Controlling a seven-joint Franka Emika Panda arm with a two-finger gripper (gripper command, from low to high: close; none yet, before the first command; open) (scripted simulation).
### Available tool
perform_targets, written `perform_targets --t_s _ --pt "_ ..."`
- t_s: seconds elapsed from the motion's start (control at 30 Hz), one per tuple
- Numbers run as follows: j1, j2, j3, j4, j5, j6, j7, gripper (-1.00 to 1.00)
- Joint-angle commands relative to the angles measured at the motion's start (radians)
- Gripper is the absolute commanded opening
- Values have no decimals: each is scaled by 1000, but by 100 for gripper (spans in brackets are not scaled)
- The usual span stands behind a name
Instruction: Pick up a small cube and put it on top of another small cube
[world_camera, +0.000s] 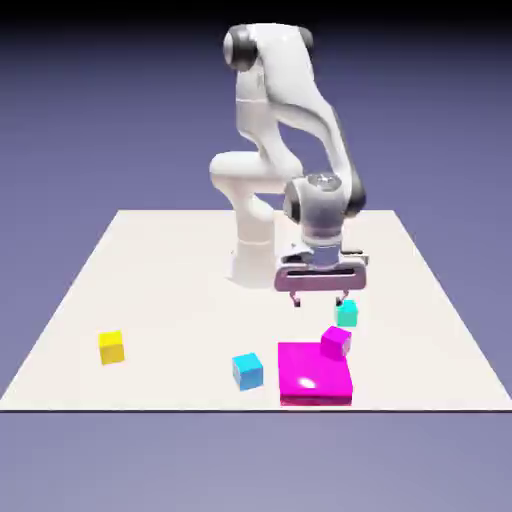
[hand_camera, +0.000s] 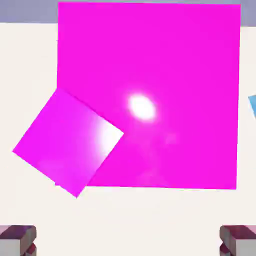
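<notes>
Magenta slab (world_camera: 312, 368) lies partly hidden by magenta cube (world_camera: 336, 343), end effector (world_camera: 318, 301) wide open, empty.

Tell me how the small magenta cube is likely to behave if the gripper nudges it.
The small magenta cube has straight edges and flat faces, so it will probably stay stiff and slide rather than roll. It sits at a corner of the big magenta block, partly past the edge in the hand view, so a push outward could well tip it off.
</notes>
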Motion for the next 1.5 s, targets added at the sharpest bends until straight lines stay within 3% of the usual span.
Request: perform_targets --t_s 0.0,0.23,0.4,0.43,0.67,1.47 --pt "-1 36 34 11 8 -35 22 0" --pt "-47 237 220 71 50 -227 141 0" --pt "62 415 111 29 -48 -19 205 0" --pt "62 415 111 29 -48 -19 205 -100" --pt "-51 197 218 73 45 -222 139 -100" --pt "-264 102 -642 222 629 -166 418 -100"
